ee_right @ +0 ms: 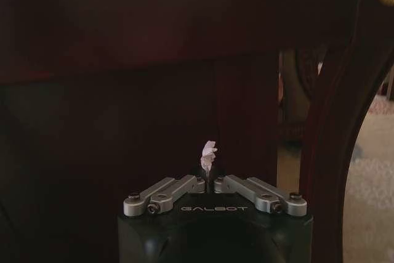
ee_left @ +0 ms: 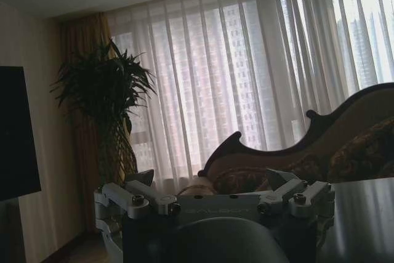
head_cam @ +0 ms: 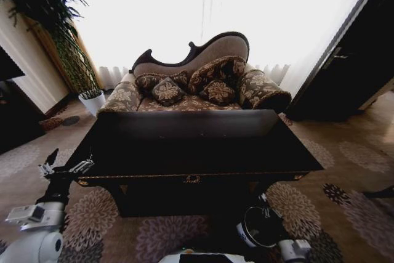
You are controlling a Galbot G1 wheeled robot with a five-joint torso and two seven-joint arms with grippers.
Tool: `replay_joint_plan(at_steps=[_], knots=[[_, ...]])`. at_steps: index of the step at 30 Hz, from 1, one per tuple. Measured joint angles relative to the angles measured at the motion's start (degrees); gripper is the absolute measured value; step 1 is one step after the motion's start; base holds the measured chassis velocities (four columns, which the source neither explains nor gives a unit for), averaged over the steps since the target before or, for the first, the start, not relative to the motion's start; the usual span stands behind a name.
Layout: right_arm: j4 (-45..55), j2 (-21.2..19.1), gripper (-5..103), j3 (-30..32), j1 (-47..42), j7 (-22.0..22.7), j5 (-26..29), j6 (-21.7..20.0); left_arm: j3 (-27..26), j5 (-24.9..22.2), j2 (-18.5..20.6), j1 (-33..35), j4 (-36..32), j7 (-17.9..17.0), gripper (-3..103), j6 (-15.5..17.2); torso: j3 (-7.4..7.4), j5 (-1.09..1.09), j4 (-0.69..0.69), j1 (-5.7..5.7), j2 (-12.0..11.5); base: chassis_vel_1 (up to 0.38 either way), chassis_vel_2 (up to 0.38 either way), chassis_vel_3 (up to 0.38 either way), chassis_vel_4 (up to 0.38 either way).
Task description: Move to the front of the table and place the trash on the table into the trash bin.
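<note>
A small lumpy white paper bit (ee_right: 209,154) is sticking up from between the closed fingertips of the right gripper (ee_right: 209,180), which is pinching it; in the right wrist view this gripper is facing the dark underside and front panel of the table, with a curved dark table leg (ee_right: 332,152) standing off to one side. In the head view the right arm (head_cam: 271,229) is sitting low, below the front edge of the table, over the patterned carpet (head_cam: 345,207). The glossy black table (head_cam: 203,149) is lying directly ahead of the robot, its thin gold edge trim running along the front and a gold emblem (head_cam: 192,178) sitting at the front centre. The left gripper (head_cam: 64,168) is hovering beside the table's front left corner with its fingers spread open, holding nothing; in the left wrist view its open fingers (ee_left: 143,196) are pointing toward the window. Behind the table, an ornate sofa (head_cam: 197,78) with patterned cushions is standing against bright sheer curtains (ee_left: 246,78). A tall leafy plant (head_cam: 58,23) in a white pot (head_cam: 93,102) is standing to the left of the sofa, and a dark door (head_cam: 351,60) is standing at the right.
</note>
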Motion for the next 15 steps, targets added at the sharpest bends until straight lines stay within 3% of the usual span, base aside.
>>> replay_joint_plan(at_steps=[9,12,15], knots=[[-13.3,-0.1,2,-7.1,9.0,2.5,-11.1,0.0,-1.1,-0.2,0.2,0.9,-0.3,0.0,100,0.0,0.00,0.01,0.00,0.01,0.0,0.000,0.000,0.000,0.000],[-19.9,-0.4,2,-7.9,12.7,5.7,-17.2,0.1,-1.5,-0.3,0.3,1.3,-0.4,0.0,100,0.0,0.00,0.01,0.00,0.01,0.0,0.000,0.000,0.000,0.000],[-24.5,-1.5,2,-8.2,14.5,8.5,-18.9,-0.4,-1.7,-0.3,0.2,1.5,-0.5,0.0,100,0.0,0.00,0.00,0.00,0.01,0.0,0.000,0.000,0.000,0.000]])
